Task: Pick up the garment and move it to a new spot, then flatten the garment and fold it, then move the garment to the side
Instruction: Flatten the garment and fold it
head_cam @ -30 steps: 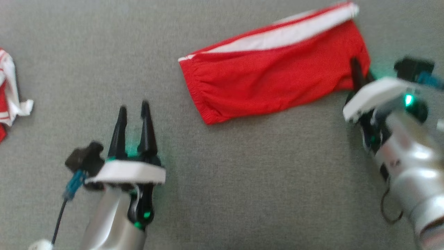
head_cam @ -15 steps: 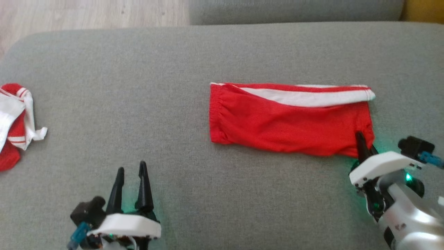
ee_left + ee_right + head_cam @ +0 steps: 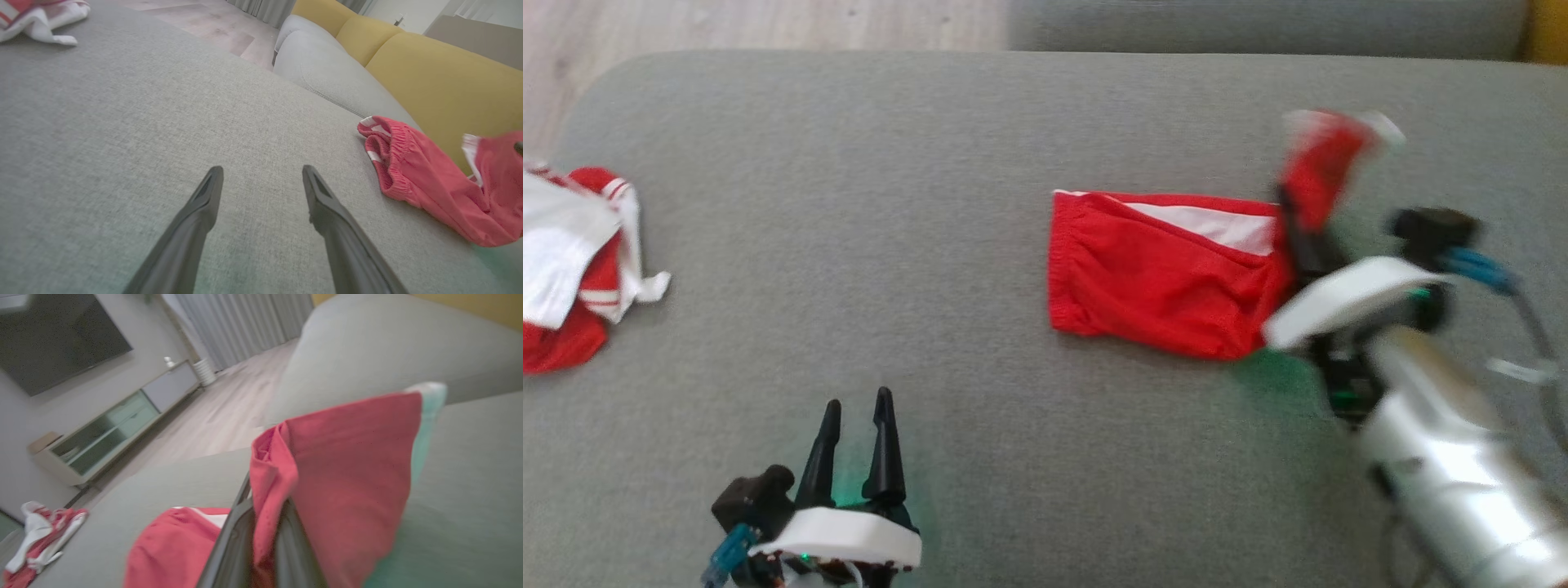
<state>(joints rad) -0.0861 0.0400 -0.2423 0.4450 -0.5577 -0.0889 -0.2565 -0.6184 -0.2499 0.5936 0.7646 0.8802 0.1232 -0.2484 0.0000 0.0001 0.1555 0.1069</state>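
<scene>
The garment (image 3: 1168, 278) is a pair of red shorts with a white side stripe, lying on the grey cushion (image 3: 980, 147) right of centre. My right gripper (image 3: 1294, 224) is shut on its right end and holds that end raised above the rest, blurred with motion. In the right wrist view the red cloth (image 3: 347, 465) drapes over my right gripper (image 3: 265, 514), pinched between the fingers. My left gripper (image 3: 856, 398) is open near the front edge at lower left, with nothing between its fingers. The left wrist view shows my left gripper (image 3: 261, 169) over bare cushion, the garment (image 3: 425, 183) off to its right.
A second red and white garment (image 3: 572, 278) lies crumpled at the cushion's far left edge. Wooden floor (image 3: 768, 24) lies beyond the cushion's rounded back left corner. A yellow sofa back (image 3: 441, 81) rises behind the shorts. A low cabinet (image 3: 114, 424) stands across the room.
The right gripper has lifted the garment's right end off the cushion and carried it up and leftward, so the flat part is shorter. The head camera has shifted. The left arm stays low.
</scene>
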